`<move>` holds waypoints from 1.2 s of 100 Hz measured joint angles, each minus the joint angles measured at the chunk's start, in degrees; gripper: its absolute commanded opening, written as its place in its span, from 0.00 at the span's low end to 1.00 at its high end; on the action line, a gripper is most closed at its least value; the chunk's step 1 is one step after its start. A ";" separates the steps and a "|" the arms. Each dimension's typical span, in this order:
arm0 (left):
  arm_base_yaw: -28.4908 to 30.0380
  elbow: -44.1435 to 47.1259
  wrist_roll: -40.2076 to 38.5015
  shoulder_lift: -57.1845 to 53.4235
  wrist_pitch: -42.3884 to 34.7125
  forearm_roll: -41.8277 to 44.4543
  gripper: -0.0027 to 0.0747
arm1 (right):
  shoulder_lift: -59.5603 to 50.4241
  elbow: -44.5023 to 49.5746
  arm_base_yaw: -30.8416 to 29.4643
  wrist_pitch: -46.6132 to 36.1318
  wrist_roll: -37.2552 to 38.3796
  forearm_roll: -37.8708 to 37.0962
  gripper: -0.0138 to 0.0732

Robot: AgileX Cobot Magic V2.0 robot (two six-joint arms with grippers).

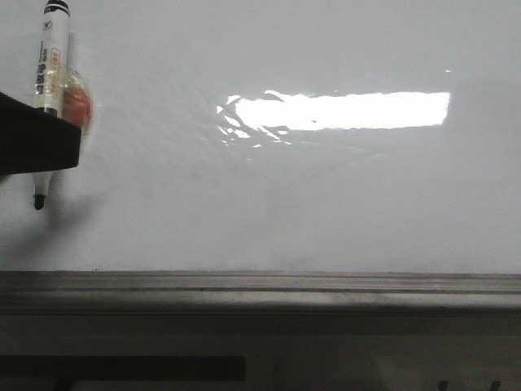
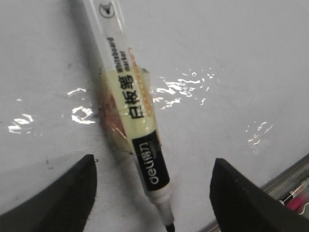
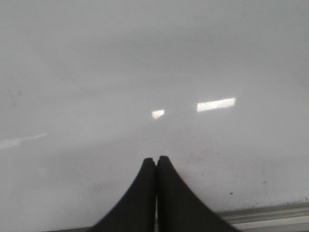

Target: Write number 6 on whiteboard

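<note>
No number 6 anywhere yet on the large glossy white whiteboard [image 1: 326, 212]: bare surface all round the bright rectangular light glare [image 1: 338, 111], so the task judged barely begun.

Well to the left of that glare, a white-and-black marker pen [image 1: 50, 73], long axis close to upright in the front view, black nib [image 1: 38, 202] pointing down and lower than the glare's bottom edge. Carried at the left gripper [image 2: 153, 164], black fingers [image 2: 72, 193] spread wide to either side of the barrel and apparently not pinching it. Seemingly fixed instead by a wad of yellowish tape [image 2: 120, 121] round its middle, though hard to be sure from the wrist view what that tape sticks to. Impossible to tell whether the nib touches the board or hangs just off it.

Right gripper [image 3: 156, 162] pressed together on nothing, facing blank board above the grey metal ledge [image 1: 260, 285].

Left arm clearly the nearer, indeed the only one with the pen. Writing area to the nib's right, toward the glare and beneath it; likely first a press of the nib against the board, then the slanted stem downward.
</note>
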 measured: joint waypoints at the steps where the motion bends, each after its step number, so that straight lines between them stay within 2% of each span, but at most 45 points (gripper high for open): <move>1: 0.00 -0.10 0.00 0.02 -0.24 0.00 0.65 | 0.00 0.00 0.00 0.00 0.00 0.00 0.09; 18: -0.04 -0.34 0.00 2.13 -3.38 -0.39 0.64 | 0.00 0.00 0.00 0.00 0.00 0.00 0.09; 28: -0.28 -0.57 0.00 3.24 -4.93 -2.12 0.58 | 0.00 0.00 0.00 0.00 0.00 0.00 0.09; 35: -0.32 -0.71 0.00 3.80 -5.47 -4.67 0.48 | 0.00 0.00 0.00 0.00 0.00 0.00 0.09; 45: -0.32 -0.85 0.00 4.62 -5.91 -9.87 0.26 | 0.00 0.00 0.00 0.00 0.00 0.02 0.09; 58: -0.41 -0.85 -0.12 5.40 -6.05 -12.15 0.01 | 0.00 0.00 0.00 0.32 0.00 1.00 0.09; 72: -0.45 -0.85 -0.11 5.40 -6.05 -12.39 0.01 | 0.00 -0.88 0.65 2.94 0.00 1.26 0.09; 93: -0.98 -0.85 -0.11 5.40 -6.05 -12.27 0.01 | 0.00 -2.67 4.98 6.00 -0.61 1.48 0.09; 120: -8.14 -1.11 -0.11 4.69 -1.84 -2.05 0.01 | 0.00 -6.67 12.47 8.85 -6.08 2.64 0.09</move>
